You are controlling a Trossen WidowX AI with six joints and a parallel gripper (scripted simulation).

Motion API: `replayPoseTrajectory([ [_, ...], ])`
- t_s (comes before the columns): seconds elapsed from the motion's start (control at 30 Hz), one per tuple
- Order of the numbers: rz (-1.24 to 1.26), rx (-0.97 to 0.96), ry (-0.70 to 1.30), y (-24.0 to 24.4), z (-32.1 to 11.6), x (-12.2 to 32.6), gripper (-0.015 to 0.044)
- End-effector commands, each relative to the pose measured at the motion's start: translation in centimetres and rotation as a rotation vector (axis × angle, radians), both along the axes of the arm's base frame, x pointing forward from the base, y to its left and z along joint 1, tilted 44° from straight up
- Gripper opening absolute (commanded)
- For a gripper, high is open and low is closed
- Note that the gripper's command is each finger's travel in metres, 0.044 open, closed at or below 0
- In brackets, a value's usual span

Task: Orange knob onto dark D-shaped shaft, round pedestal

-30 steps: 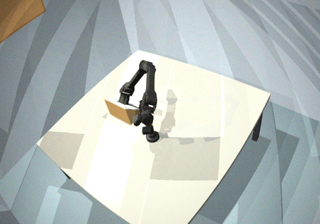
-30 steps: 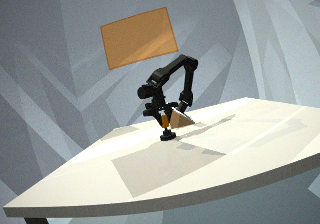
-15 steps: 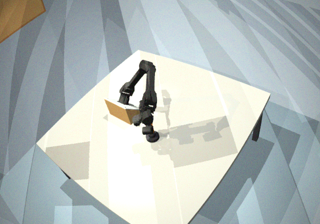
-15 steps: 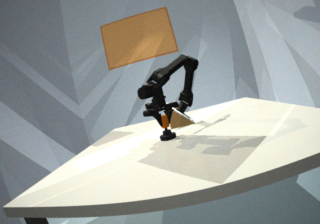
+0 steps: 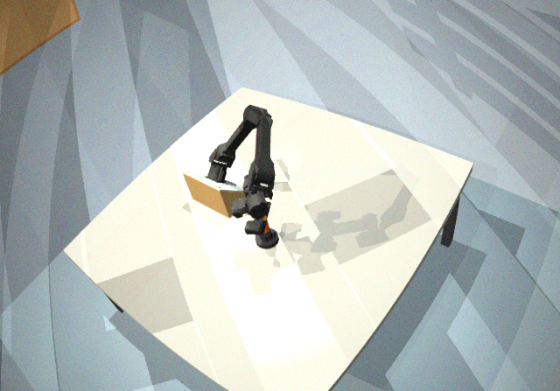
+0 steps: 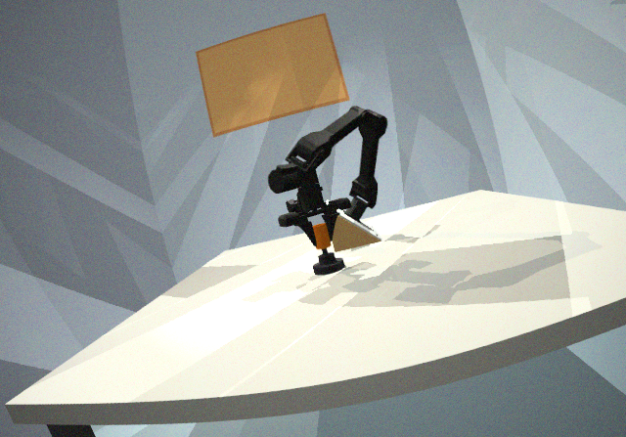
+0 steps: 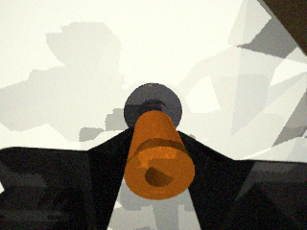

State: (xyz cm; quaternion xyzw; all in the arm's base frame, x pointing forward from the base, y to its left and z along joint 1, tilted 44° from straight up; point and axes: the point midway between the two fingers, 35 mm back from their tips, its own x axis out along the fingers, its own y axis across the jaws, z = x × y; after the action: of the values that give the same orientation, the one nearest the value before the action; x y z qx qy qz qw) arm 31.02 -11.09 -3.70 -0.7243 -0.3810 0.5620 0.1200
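Note:
The orange knob (image 5: pixel 266 225) (image 6: pixel 321 236) (image 7: pixel 159 158) is held upright between the fingers, with a slight tilt in the top and exterior views. My gripper (image 6: pixel 322 240) (image 7: pixel 154 132) is shut on the knob and points down over the pedestal. The round dark pedestal (image 5: pixel 267 240) (image 6: pixel 329 265) (image 7: pixel 135 103) stands on the table right below. In the exterior view the knob's lower end is at the top of the dark shaft (image 6: pixel 324 252), and a stretch of shaft shows between knob and pedestal. The knob's top hollow shows in the wrist view. The shaft's flat side is hidden.
The pale table (image 5: pixel 361 161) (image 6: pixel 252 356) carries the arm. A tan box-like block with a white top (image 5: pixel 206 197) (image 6: pixel 351 233) stands beside the arm's base, close to the gripper. An orange translucent panel (image 6: pixel 273 73) (image 5: pixel 31 11) is in the background. Shadows lie across the table.

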Motion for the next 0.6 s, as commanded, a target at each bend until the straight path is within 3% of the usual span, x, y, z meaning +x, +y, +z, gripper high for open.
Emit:
replayPoseTrajectory([
  [0.0,-0.036,0.000,0.031,-0.12,0.03,0.11,0.0000],
  [0.57,-0.036,0.000,0.031,0.30,-0.21,-0.12,0.0000],
])
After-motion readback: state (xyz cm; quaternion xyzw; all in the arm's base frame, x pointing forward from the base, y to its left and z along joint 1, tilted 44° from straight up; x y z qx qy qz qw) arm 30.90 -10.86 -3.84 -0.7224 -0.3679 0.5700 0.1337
